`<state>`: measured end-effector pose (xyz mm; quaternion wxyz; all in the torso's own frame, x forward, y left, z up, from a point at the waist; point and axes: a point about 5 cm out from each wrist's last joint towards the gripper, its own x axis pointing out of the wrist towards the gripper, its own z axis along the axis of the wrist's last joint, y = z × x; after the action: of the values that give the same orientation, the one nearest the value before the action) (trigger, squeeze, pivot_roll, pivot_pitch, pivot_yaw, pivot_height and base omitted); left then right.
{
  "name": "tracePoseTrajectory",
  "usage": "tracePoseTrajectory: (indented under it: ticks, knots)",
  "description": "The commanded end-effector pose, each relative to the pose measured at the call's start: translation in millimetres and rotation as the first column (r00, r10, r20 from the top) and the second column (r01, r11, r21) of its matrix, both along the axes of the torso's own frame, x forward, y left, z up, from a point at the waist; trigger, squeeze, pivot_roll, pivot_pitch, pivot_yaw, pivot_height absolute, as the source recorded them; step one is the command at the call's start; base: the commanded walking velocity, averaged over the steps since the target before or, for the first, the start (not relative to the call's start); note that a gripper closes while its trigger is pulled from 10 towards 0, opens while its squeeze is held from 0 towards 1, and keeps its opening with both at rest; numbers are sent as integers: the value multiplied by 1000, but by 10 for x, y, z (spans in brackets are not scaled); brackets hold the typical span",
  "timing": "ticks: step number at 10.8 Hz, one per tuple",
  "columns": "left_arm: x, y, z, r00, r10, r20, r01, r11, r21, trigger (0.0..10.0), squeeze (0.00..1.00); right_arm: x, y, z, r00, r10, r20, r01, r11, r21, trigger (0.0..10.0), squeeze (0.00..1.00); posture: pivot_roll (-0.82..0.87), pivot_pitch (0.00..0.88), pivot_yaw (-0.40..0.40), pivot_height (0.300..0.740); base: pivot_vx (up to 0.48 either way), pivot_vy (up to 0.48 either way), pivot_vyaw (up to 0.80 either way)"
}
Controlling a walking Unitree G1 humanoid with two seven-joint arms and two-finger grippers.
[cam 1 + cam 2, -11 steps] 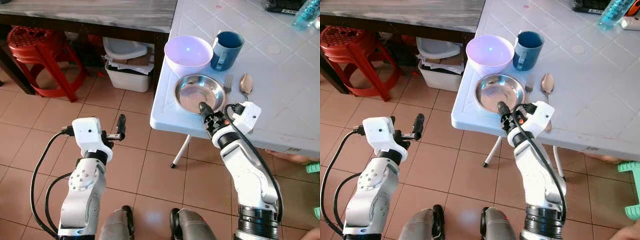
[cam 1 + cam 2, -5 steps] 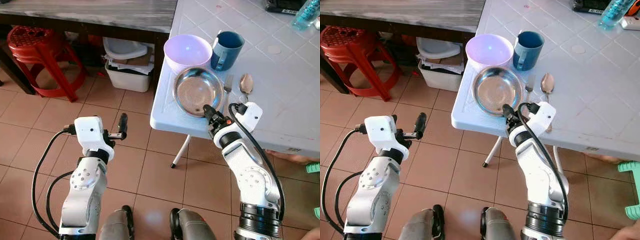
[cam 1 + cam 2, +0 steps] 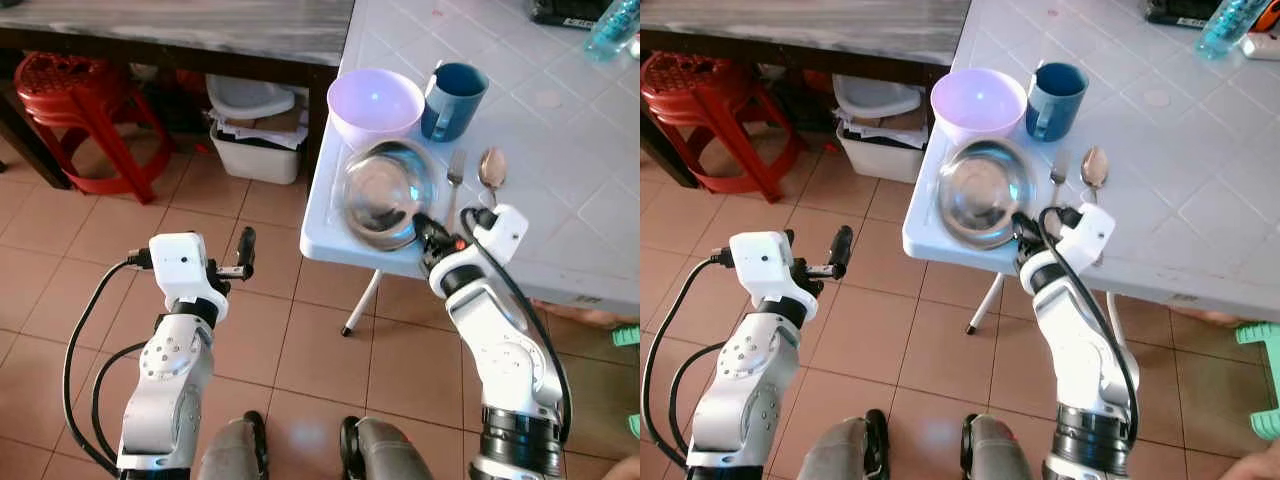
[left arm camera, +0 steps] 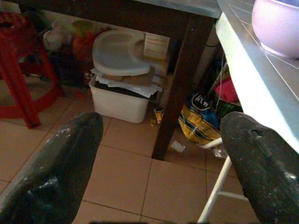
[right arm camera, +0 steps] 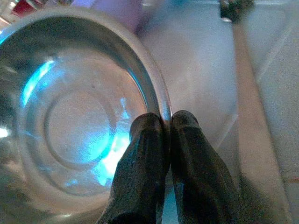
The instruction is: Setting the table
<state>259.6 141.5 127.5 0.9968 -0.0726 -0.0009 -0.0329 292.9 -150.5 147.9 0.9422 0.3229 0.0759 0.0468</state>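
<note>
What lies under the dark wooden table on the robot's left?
Under the dark wooden table stands a white bin holding papers, with a white seat-shaped lid on top, beside a red stool. What is deeper inside the bin is covered.

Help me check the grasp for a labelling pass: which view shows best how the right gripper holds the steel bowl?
The right wrist view: the right gripper pinches the steel bowl at its rim, one finger inside, one outside. Both eye views show the bowl tilted at the white table's edge, the grip itself small. The left wrist view looks elsewhere.
</note>
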Motion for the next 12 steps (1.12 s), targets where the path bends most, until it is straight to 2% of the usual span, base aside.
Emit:
tracePoseTrajectory:
  ticks: [1,3,4,6,8,10,12]
  knots:
    - [-18,6,-11,1000,-5,-8,5,1000,11,10000,0,-38,-31,-172,996,-17,-90,16,1000,-15,0,0,-23,227,7,740,0,0,0]
    - [-8,4,-11,1000,-7,-6,7,1000,13,10000,0,-34,-47,-193,995,-26,-100,24,999,-24,0,0,-22,224,7,740,0,0,0]
    - [-5,28,-2,1000,24,2,-24,999,41,10000,0,-33,-44,-188,995,-27,-94,24,999,-29,0,0,-22,224,7,740,0,0,0]
    - [18,26,-24,999,32,-14,-31,999,41,10000,0,-31,-33,-135,999,-27,-43,25,999,-45,0,0,-21,216,6,740,0,0,0]
    - [34,23,-31,999,25,-21,-25,1000,10,10000,0,-28,-21,-46,999,-23,24,25,995,-94,0,0,-23,210,1,740,0,450,0]
    - [33,7,-51,999,23,-25,-22,1000,9,10000,0,-42,-7,-25,998,-39,48,43,995,-91,0,0,-26,200,-4,740,0,476,0]
    - [51,12,-79,999,39,-25,-39,999,0,10000,0,-43,6,47,993,-31,114,46,991,-126,0,0,-27,178,-22,740,0,476,0]
